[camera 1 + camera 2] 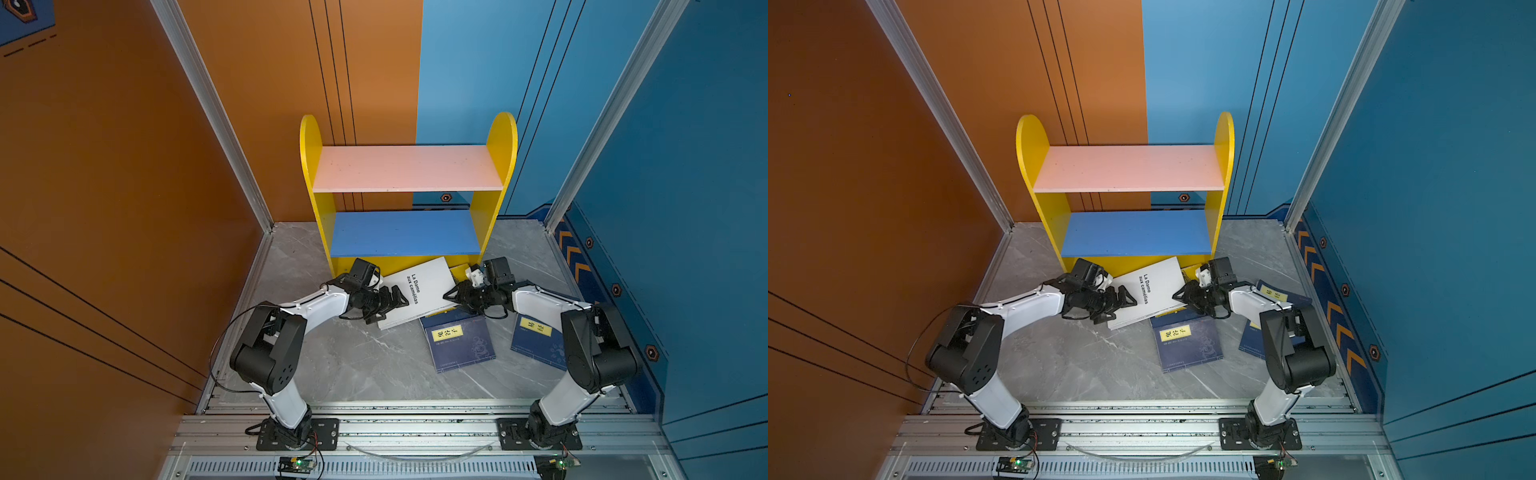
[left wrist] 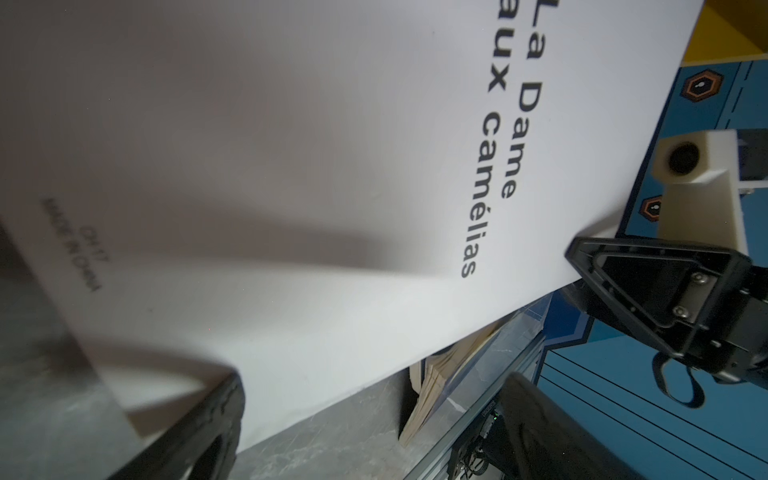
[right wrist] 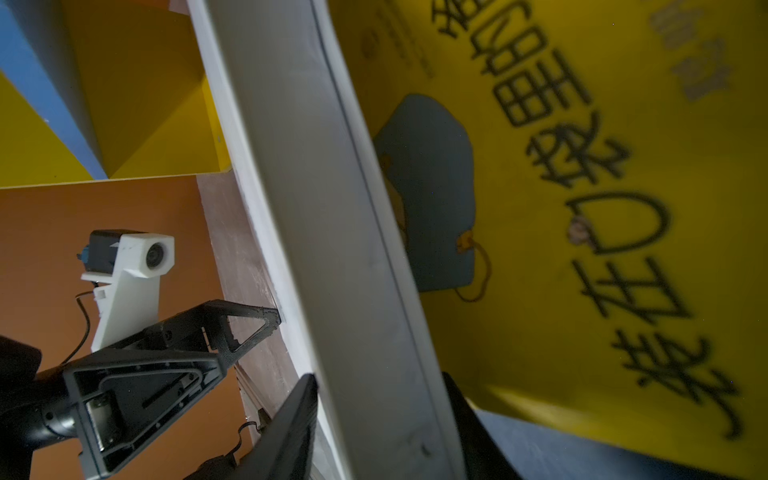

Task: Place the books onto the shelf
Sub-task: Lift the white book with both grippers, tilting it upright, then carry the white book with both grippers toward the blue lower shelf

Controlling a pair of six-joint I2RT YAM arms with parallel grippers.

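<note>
**Top views:** the white book [image 1: 419, 291], titled "La Dame aux camélias", lies aslant just before the bare shelf [image 1: 309, 166], beside two navy books [image 1: 461, 343]. The left gripper [image 1: 392, 309] gapes wide at the book's near corner and holds nothing. The right gripper [image 1: 451, 297] meets the opposite edge.

**Left wrist:** that corner sits under the left finger.

**Right wrist:** the jaws straddle the book's edge above a yellow book [image 3: 582, 208]; whether they pinch it cannot be told.

**Risk:** the thick book may slip free or drag the yellow book.

**Setting:** grey marbled bench [image 1: 365, 365], orange wall [image 1: 104, 166], blue wall [image 1: 685, 166].
</note>
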